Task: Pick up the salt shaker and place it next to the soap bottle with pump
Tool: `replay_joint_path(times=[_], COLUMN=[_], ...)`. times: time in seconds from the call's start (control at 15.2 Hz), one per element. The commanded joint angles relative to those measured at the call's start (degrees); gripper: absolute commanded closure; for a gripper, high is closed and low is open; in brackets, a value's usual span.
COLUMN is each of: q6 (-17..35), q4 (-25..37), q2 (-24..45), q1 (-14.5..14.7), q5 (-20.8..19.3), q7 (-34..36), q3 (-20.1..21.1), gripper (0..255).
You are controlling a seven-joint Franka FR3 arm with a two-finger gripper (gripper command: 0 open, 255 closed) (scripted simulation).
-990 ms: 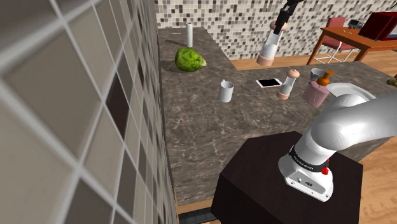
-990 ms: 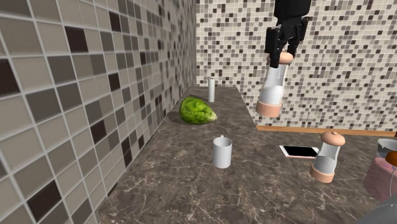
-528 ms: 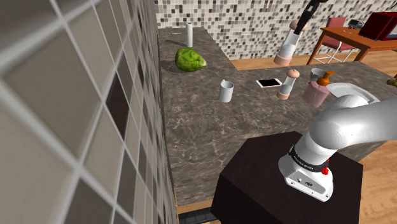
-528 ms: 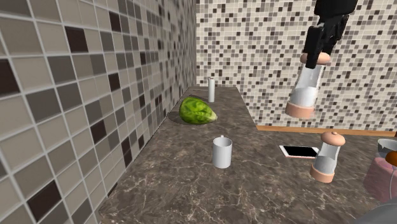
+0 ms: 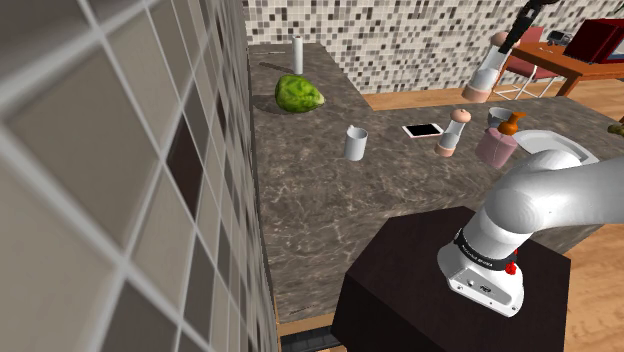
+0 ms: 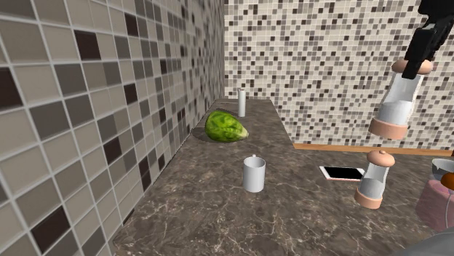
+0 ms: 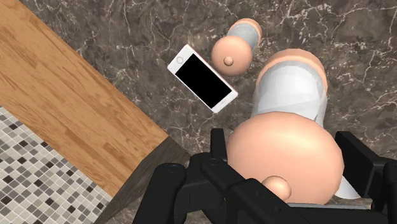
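Observation:
My gripper (image 5: 509,36) is shut on the peach cap of a salt shaker (image 5: 486,74) with a clear body and a peach base. It hangs tilted, high above the dark stone counter (image 5: 330,200). In the second exterior view the held shaker (image 6: 398,109) hangs under the gripper (image 6: 417,62), above a second, matching shaker (image 6: 373,180) that stands on the counter. The wrist view looks down past the held shaker (image 7: 291,89), clasped in the gripper (image 7: 286,156), onto the standing shaker (image 7: 235,48). The pink soap bottle (image 5: 497,146) with its orange pump stands just to the shoulder view's right of the standing shaker (image 5: 454,132).
A white phone (image 5: 423,130) lies beside the standing shaker. A white mug (image 5: 356,143), a green lettuce (image 5: 298,93) and a slim white cylinder (image 5: 298,55) stand further along the counter by the tiled wall. A wooden table (image 5: 560,62) and wood floor lie beyond.
The gripper has carried the shaker steadily to the right in both exterior views, from above the counter's far part to above the phone and the standing shaker.

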Motion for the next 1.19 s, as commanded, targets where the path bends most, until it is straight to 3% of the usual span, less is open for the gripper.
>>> replay_joint_path(times=[0.0,1.12], q6=[0.0,10.5], q4=[1.0,-13.5], q2=[-0.3,-4.4], q1=[-0.5,-2.9], q5=[-1.5,-5.9], q7=[-3.3,-1.2], q3=[-3.0,-7.0], gripper=[255,255])
